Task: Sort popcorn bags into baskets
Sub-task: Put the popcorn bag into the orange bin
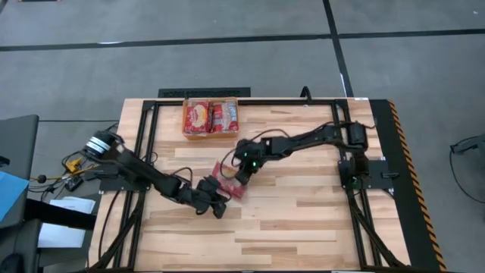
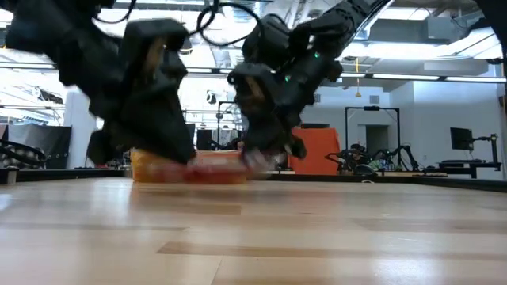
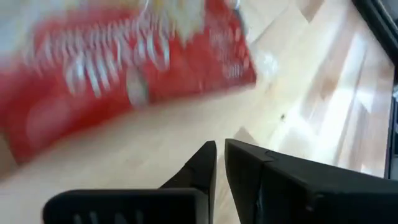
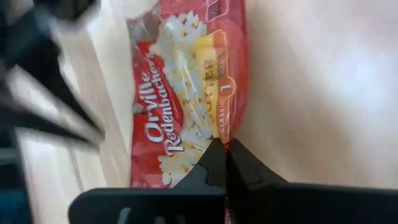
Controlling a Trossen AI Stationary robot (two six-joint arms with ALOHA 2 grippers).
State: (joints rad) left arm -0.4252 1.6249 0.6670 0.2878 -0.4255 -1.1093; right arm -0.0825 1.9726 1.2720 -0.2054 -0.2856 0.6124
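Gripping the edge of a red popcorn bag with its fingers pressed together, the right gripper is at the middle of the table. The left gripper, at eight o'clock from the bag, is nearly closed and holds nothing. The orange basket at twelve o'clock contains more bags.

blurred popcorn bag, basket half-hidden

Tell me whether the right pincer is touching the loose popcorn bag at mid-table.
Touching. In the right wrist view the right pincer has its fingers closed on the edge of the popcorn bag, the red film running between the tips with no gap.
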